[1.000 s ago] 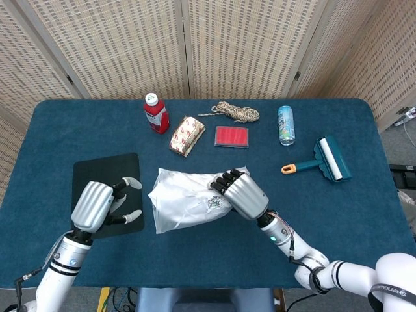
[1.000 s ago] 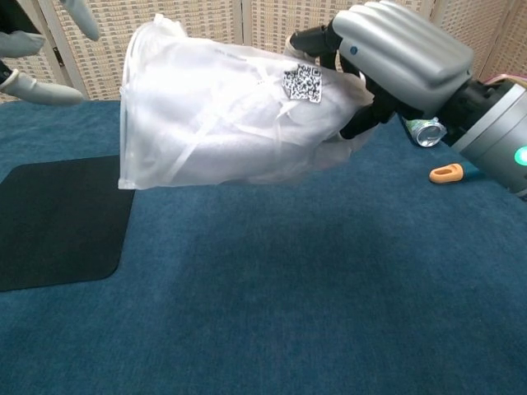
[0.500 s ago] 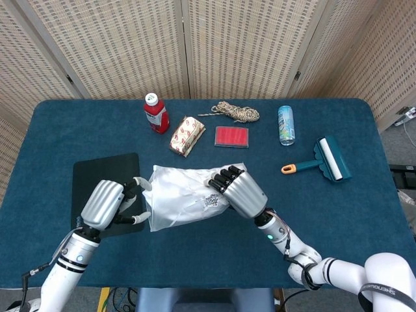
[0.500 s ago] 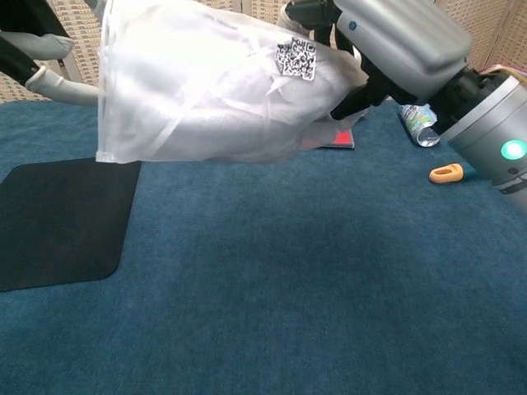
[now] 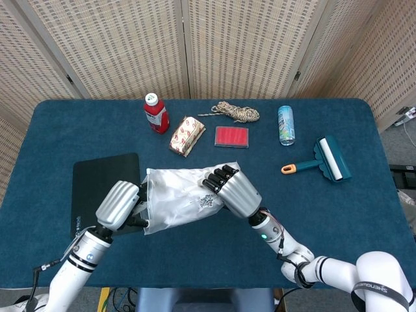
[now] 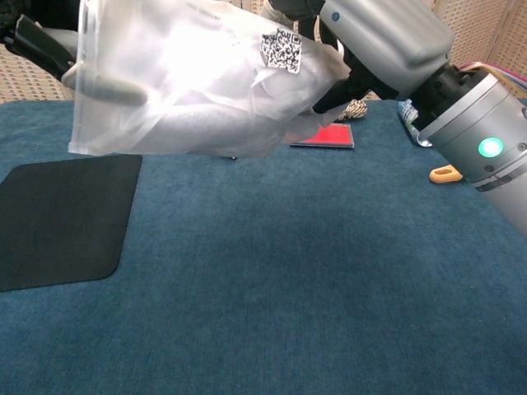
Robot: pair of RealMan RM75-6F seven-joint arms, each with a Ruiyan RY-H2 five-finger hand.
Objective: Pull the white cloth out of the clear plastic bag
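The clear plastic bag point(image 5: 158, 185) hangs above the blue table point(image 5: 364, 208), lifted off it, and my right hand point(image 5: 229, 190) grips its closed end near the QR label point(image 6: 281, 50). Inside it the white cloth point(image 5: 182, 200) shows as a pale bulk point(image 6: 206, 99). At the bag's open left end is my left hand point(image 5: 120, 205), its fingers apart. One of its fingers point(image 6: 105, 88) shows through the plastic at the mouth. Whether that finger touches the cloth is unclear.
A black mat point(image 5: 97, 175) lies under the left hand. Along the back stand a red bottle point(image 5: 155, 113), a wrapped packet point(image 5: 186, 135), a rope coil point(image 5: 236, 112), a red box point(image 5: 231, 136) and a can point(image 5: 286, 125). A teal lint roller point(image 5: 328, 160) lies at the right.
The right hand carried the bag left and higher. The left hand moved right from over the mat to the bag's open end, a finger now at the mouth.
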